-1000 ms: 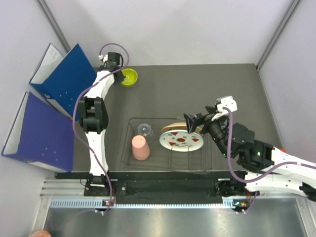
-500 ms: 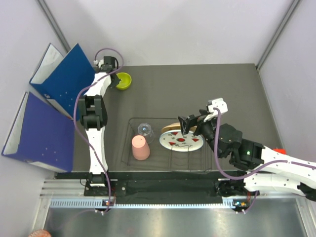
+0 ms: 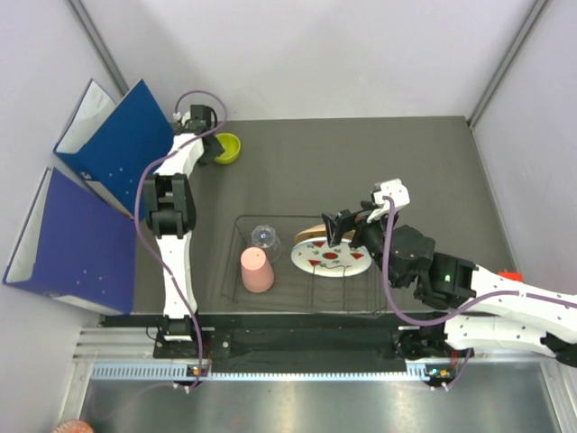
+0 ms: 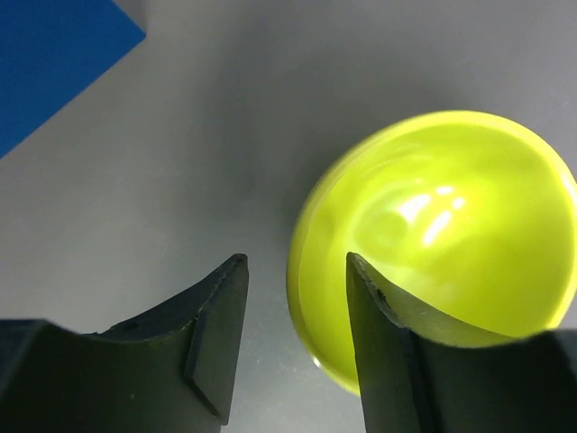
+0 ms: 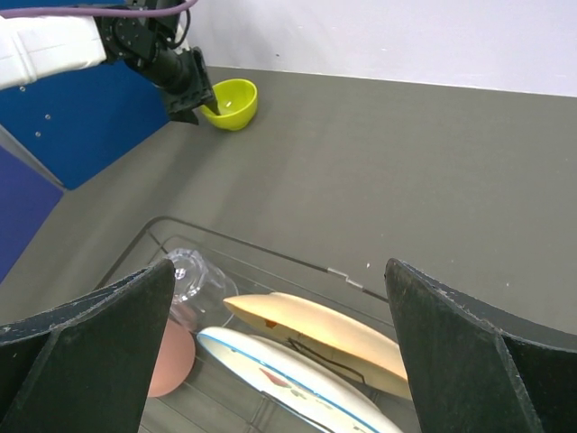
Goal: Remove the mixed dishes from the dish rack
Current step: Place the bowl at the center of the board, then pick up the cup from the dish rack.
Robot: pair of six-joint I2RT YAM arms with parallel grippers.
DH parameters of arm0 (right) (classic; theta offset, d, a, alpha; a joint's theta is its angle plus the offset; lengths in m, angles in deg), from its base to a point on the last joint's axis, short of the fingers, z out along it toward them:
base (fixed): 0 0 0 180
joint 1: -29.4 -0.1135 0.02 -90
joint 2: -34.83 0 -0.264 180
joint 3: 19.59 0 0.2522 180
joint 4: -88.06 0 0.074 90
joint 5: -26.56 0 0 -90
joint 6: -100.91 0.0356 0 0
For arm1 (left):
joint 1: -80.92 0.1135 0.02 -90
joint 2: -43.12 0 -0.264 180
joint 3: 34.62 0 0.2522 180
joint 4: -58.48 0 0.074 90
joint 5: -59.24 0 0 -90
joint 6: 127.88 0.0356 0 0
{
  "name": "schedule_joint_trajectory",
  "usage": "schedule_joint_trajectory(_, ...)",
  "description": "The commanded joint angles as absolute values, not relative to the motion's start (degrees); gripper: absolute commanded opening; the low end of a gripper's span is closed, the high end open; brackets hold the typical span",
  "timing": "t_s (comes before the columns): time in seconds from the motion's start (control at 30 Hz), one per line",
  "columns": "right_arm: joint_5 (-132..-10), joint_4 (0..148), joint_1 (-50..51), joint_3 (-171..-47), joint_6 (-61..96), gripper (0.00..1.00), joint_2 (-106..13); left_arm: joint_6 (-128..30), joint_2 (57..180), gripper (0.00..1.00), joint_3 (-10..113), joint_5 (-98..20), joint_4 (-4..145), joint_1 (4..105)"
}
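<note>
- The left claw [image 4: 296,258] is seen with its jaws parted. The near rim of the small lime-green bowl [image 4: 442,225] lies between the two fingers: one finger is outside the bowl with a strip of counter showing between it and the wall, and the other overlaps the bowl's inner side. No clamping on the rim is seen.
- The left arm is stretched from its base at the near edge to the far-left corner of the counter [image 3: 379,162]. Its wrist is turned down toward the bowl [image 3: 228,146], which stands upright on the counter outside the rack.
- The blue ring binders [image 3: 122,135] are propped just beside the left arm and the bowl.
- The right claw [image 5: 279,264] is held wide open, with nothing between its fingers.
- The right claw [image 3: 335,227] is poised above the right half of the dish rack [image 3: 236,223], over the plates. The right arm is reached in high from the near-right side, its forearm angled leftward.
- Below this claw, the pale orange-tan round plate [image 5: 315,329] and the white round plate with red marks [image 5: 288,374] are leaned side by side in the rack, the tan one on the far side.
- In the rack's left end, the clear glass tumbler [image 3: 264,239] is placed at the far side and the salmon-pink plastic cup [image 3: 257,270] just nearer.
</note>
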State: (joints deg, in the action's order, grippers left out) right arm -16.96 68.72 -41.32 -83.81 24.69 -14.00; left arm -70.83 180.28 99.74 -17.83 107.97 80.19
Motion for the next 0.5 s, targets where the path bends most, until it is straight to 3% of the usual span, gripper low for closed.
schedule_joint_trajectory(0.0,-15.72,70.17,-40.65,-85.12,26.2,1.0,-14.47,-72.85,170.4,0.53,98.77,-18.27,106.08,80.49)
schedule_joint_trajectory(0.17,-14.48,70.61,-40.21,-85.3,27.52,1.0,-14.91,-73.65,160.2,0.63,97.01,-16.61,103.1,77.95)
schedule_joint_trajectory(0.33,-13.69,72.19,-40.12,-84.42,28.4,1.0,-13.6,-72.78,148.19,0.64,93.15,-16.26,101.86,74.25)
schedule_joint_trajectory(0.47,-10.53,72.9,-39.95,-84.06,26.65,1.0,-12.28,-69.79,135.96,0.65,82.62,-12.14,100.63,65.14)
